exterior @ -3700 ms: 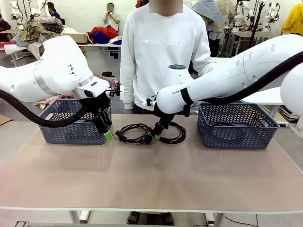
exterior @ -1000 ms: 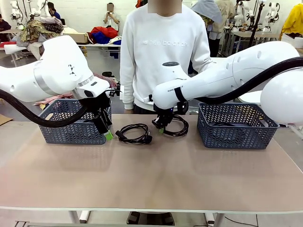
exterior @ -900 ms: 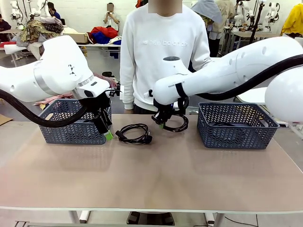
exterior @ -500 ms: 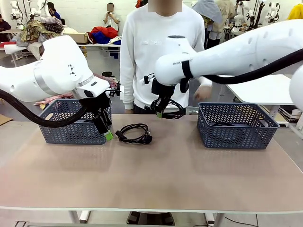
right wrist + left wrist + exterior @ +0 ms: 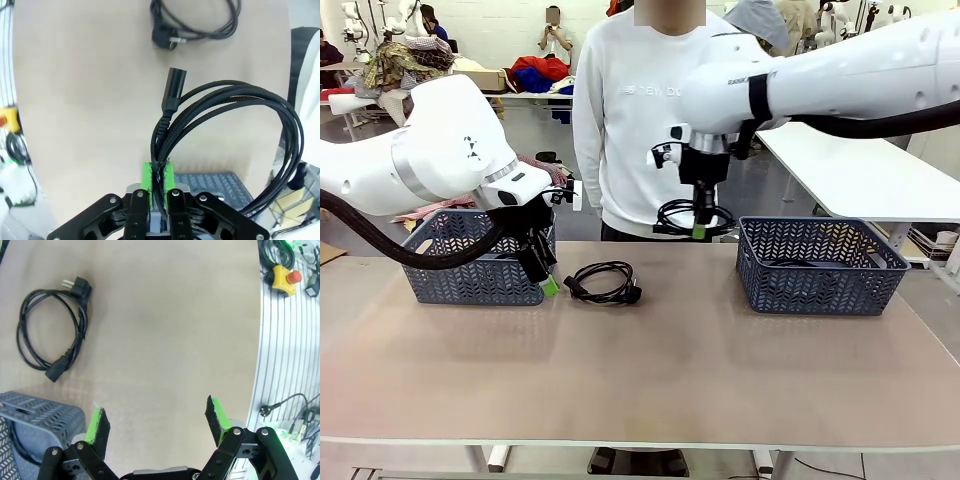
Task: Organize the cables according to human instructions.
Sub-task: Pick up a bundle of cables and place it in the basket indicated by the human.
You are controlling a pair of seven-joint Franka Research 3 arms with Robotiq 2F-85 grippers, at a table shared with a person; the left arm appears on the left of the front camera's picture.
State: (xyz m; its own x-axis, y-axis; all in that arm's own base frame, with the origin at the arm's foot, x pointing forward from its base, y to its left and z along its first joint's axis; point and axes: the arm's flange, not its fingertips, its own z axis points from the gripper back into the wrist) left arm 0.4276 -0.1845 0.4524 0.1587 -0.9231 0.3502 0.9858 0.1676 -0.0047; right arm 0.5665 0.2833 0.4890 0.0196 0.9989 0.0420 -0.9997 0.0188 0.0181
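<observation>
One coiled black cable (image 5: 603, 282) lies on the table between the two baskets, and it also appears in the left wrist view (image 5: 50, 335) and the right wrist view (image 5: 195, 25). My right gripper (image 5: 700, 228) hangs in the air left of the right basket (image 5: 820, 268), shut on a second coiled cable (image 5: 692, 214). In the right wrist view the pads (image 5: 159, 177) pinch that cable's strands (image 5: 225, 120), and its plug juts forward. My left gripper (image 5: 546, 278) stands open beside the left basket (image 5: 470, 262), its fingers (image 5: 97, 422) wide apart above bare table.
A person in a white sweatshirt (image 5: 660, 110) stands at the far side of the table. The left basket's corner (image 5: 35, 412) shows a black cord inside. A yellow emergency-stop button (image 5: 282, 275) sits by the table's metal rail.
My right arm has lifted the held cable off the table and carried it up and to the right, toward the right basket. The left arm has stayed still.
</observation>
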